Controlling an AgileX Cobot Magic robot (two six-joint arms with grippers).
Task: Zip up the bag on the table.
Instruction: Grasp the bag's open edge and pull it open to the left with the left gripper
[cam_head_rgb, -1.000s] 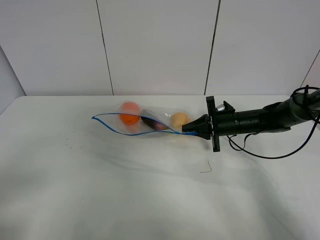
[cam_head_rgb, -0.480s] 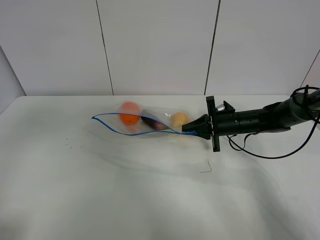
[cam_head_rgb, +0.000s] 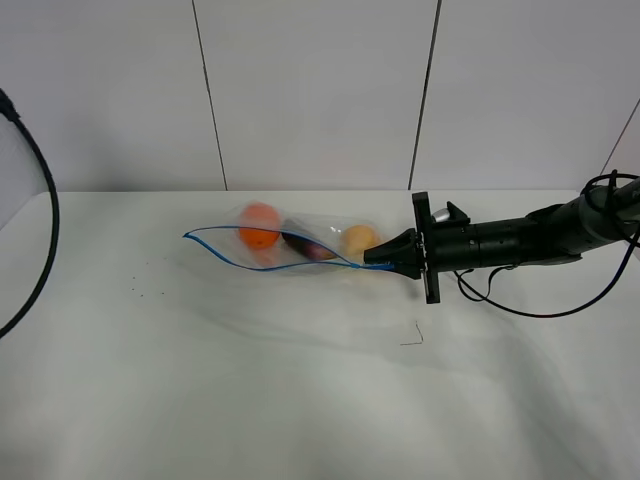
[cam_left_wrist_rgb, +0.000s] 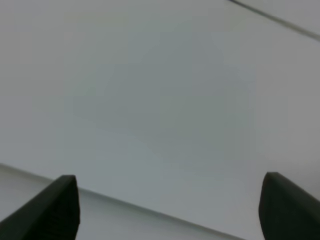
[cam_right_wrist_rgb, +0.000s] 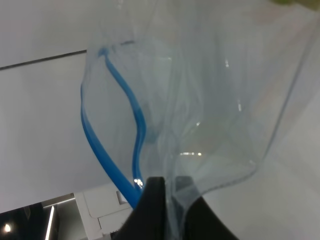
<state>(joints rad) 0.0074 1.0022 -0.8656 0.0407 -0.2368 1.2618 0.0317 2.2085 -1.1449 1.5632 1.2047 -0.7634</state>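
The clear bag (cam_head_rgb: 290, 245) lies on the white table (cam_head_rgb: 250, 380), its blue zipper strip (cam_head_rgb: 240, 262) gaping open along the near edge. Through the plastic I see an orange fruit (cam_head_rgb: 260, 225), a purple piece (cam_head_rgb: 305, 245) and a yellow one (cam_head_rgb: 358, 238). My right gripper (cam_head_rgb: 378, 258) is shut on the bag's right end at the zipper. The right wrist view shows the gripper (cam_right_wrist_rgb: 167, 187) pinching the plastic, with the blue strip (cam_right_wrist_rgb: 107, 150) splitting in two ahead of it. My left gripper (cam_left_wrist_rgb: 170, 205) stands wide open facing a blank wall, holding nothing; it is outside the high view.
A black cable (cam_head_rgb: 45, 240) curves in at the left edge of the high view. A thin dark mark (cam_head_rgb: 412, 338) and tiny specks (cam_head_rgb: 140, 290) lie on the tabletop. Grey wall panels stand behind the table.
A black cable has come into the high view at the left edge. The bag and the right gripper have not moved.
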